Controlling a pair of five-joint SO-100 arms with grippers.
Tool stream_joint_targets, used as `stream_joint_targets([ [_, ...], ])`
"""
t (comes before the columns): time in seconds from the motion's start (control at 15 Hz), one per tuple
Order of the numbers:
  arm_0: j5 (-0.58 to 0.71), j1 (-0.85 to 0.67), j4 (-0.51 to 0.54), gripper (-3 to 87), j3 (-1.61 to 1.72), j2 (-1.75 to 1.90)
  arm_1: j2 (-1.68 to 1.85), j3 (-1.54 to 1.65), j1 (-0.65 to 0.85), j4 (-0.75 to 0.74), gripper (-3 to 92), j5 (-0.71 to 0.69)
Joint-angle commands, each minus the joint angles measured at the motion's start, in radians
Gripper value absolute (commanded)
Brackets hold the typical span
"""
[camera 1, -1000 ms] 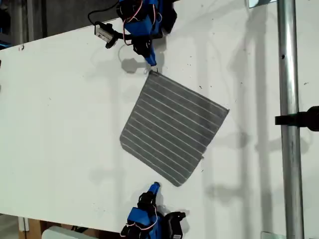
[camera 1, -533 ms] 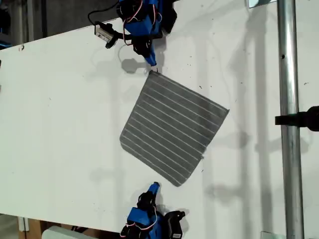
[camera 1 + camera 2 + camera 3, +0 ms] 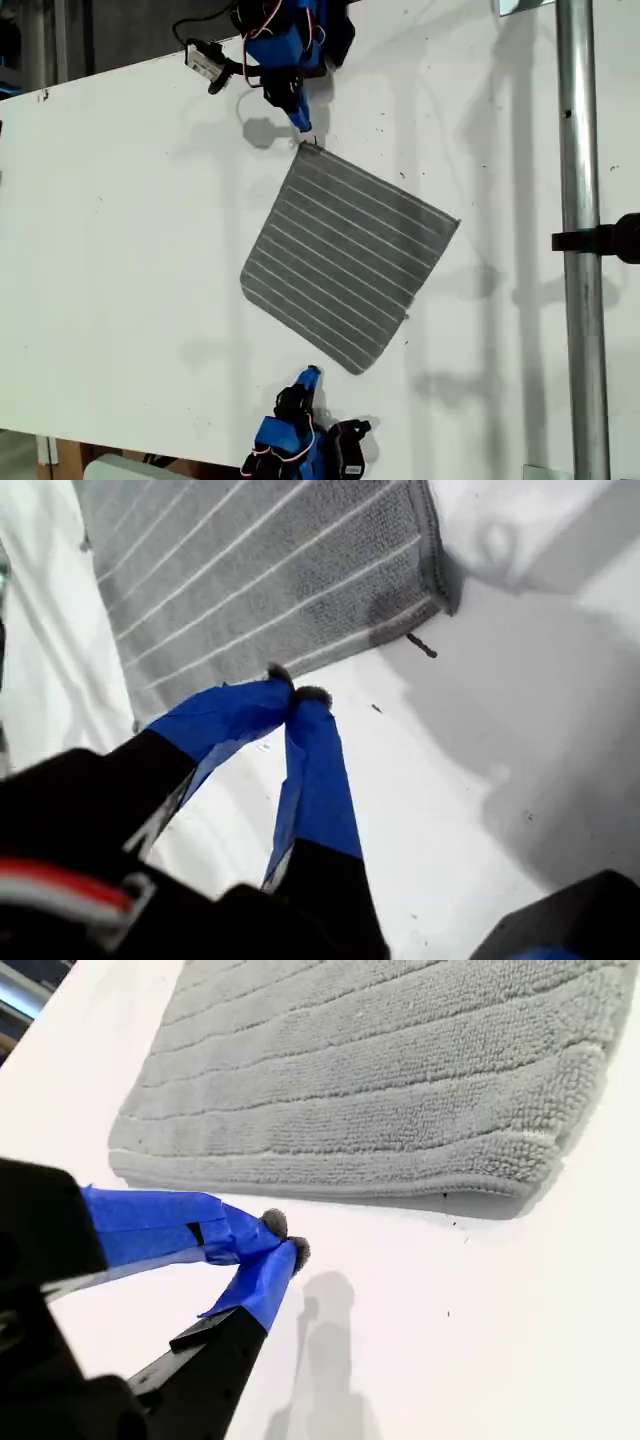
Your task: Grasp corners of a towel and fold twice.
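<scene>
The grey striped towel point(image 3: 345, 255) lies flat and unfolded on the white table point(image 3: 120, 250), turned like a diamond. At the top of the exterior view my first gripper point(image 3: 302, 124) is shut, its tips just short of the towel's top corner point(image 3: 304, 147). In the first wrist view the shut gripper point(image 3: 295, 693) sits at the towel point(image 3: 260, 570) edge, near that corner point(image 3: 437, 585). At the bottom of the exterior view my second gripper point(image 3: 312, 374) is shut and empty. Its tips point(image 3: 283, 1237) stand apart from the towel point(image 3: 380, 1070) edge, beside the bottom corner point(image 3: 555, 1175).
A vertical metal pole point(image 3: 578, 250) with a black clamp point(image 3: 605, 240) stands at the exterior view's right. The table's far edge runs slanted across the exterior view's top left. Bare white table surrounds the towel on all sides.
My first arm has drawn back slightly toward the top of the exterior view. The towel and my second arm have not moved.
</scene>
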Motion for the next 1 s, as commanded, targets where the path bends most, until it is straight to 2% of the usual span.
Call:
stream_joint_targets([
  [0.0, -0.003, 0.020, -0.002, -2.9, -0.005, 0.000, -0.181, -0.201, -0.009, -0.023, -0.3, -0.055],
  [0.27, -0.032, 0.067, 0.094, -2.9, -0.239, -0.034, -0.672, -0.650, -0.043, -0.020, -0.3, -0.219],
  [0.4, -0.043, 0.103, 0.100, -2.9, -0.393, -0.189, -0.873, -0.847, -0.075, -0.008, -0.3, -0.273],
  [0.67, 0.025, 0.150, 0.084, -2.9, -0.612, -0.488, -1.129, -1.114, -0.199, 0.038, -0.3, -0.304],
  [0.93, 0.103, 0.227, 0.232, -2.9, -0.920, -0.719, -1.373, -1.353, -0.357, 0.089, -0.3, -0.301],
])
